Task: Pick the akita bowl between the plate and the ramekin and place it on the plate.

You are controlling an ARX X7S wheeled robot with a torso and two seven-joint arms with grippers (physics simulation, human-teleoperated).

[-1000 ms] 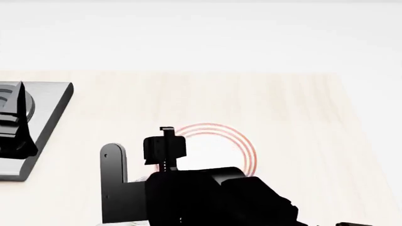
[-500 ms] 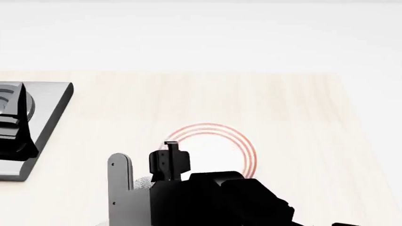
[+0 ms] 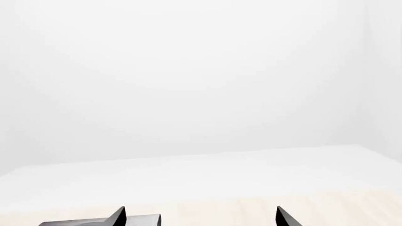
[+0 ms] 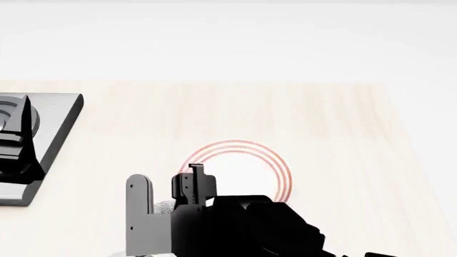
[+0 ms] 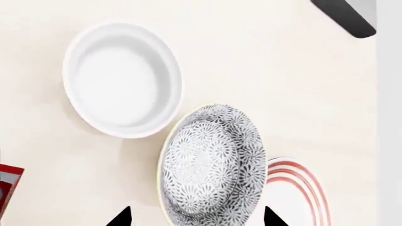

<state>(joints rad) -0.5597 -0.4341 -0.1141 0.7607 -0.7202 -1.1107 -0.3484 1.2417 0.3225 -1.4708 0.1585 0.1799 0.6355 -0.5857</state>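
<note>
In the right wrist view the akita bowl (image 5: 210, 165) shows its grey-and-white speckled pattern to the camera. It lies between the plain white ramekin (image 5: 122, 80) and the red-ringed plate (image 5: 296, 193), close to both. My right gripper (image 5: 196, 217) is open, with one black fingertip on each side of the bowl and not touching it. From the head view only a speckled sliver of the bowl (image 4: 164, 206) shows, between the right gripper's fingers (image 4: 191, 184), beside the plate (image 4: 246, 166). The left gripper (image 3: 201, 219) is open and holds nothing.
A grey slab (image 4: 53, 134) lies at the table's left, with my left gripper (image 4: 18, 136) above it. A red object (image 5: 6, 188) sits at the edge of the right wrist view, past the ramekin. The right arm (image 4: 250, 227) hides the table's near middle.
My right gripper has moved nearer to the robot and lower. A speckled edge of the bowl now shows between its fingers. The left arm has not moved.
</note>
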